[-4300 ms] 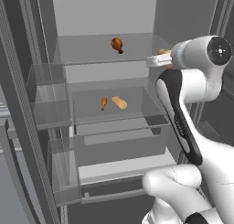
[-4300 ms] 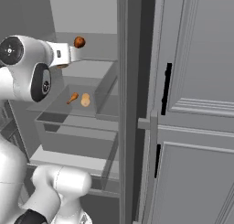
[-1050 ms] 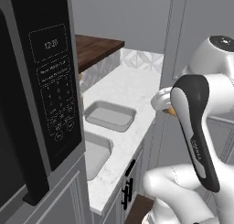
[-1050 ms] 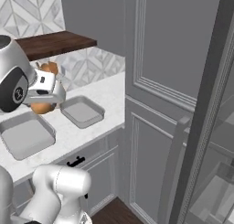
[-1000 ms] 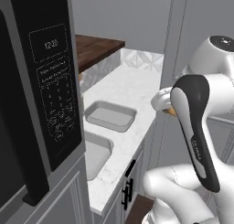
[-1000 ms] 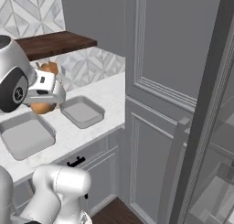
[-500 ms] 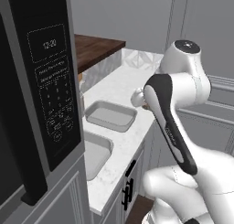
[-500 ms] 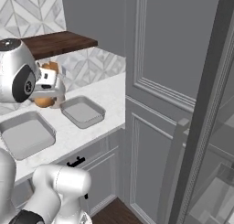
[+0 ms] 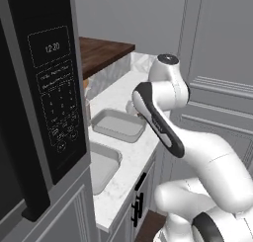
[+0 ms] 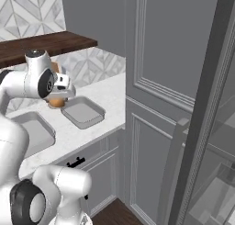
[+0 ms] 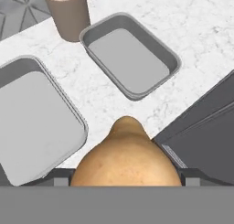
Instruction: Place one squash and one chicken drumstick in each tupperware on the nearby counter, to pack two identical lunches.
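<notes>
A: White marble, faintly veined, makes up the table point(image 11: 137, 111), and it runs along a wall tiled in a grey geometric pattern point(image 10: 27, 13).

B: What sits on it?

A: Two shallow grey tupperware trays, both bare inside. In the hand view one tupperware point(image 11: 130, 56) lies farther off, and the other tupperware point(image 11: 34, 120) sits nearer on the left. A tan utensil cup point(image 11: 67, 13) stands just beside the farther one.

B: And the room around it?

A: Grey panelled cabinets point(image 10: 103, 176) with black bar handles under the table, a tall grey panelled door point(image 10: 170, 59) beside it, a dark brown wooden shelf point(image 10: 46, 44) above, and a black microwave point(image 9: 42, 102) with a keypad close in the left base view.

B: Where is the squash?

A: The squash point(image 11: 127, 157) is a roundish tan-orange piece with a small point, up off the table, over the marble between the two trays and near the table's front edge.

B: Is it held?

A: Yes. The gripper point(image 11: 125, 175) has its jaws spread wide around the squash, one dark finger tip point(image 11: 61, 176) showing at either flank. In the right base view the squash hangs under the white hand, just beside the farther tray.
</notes>
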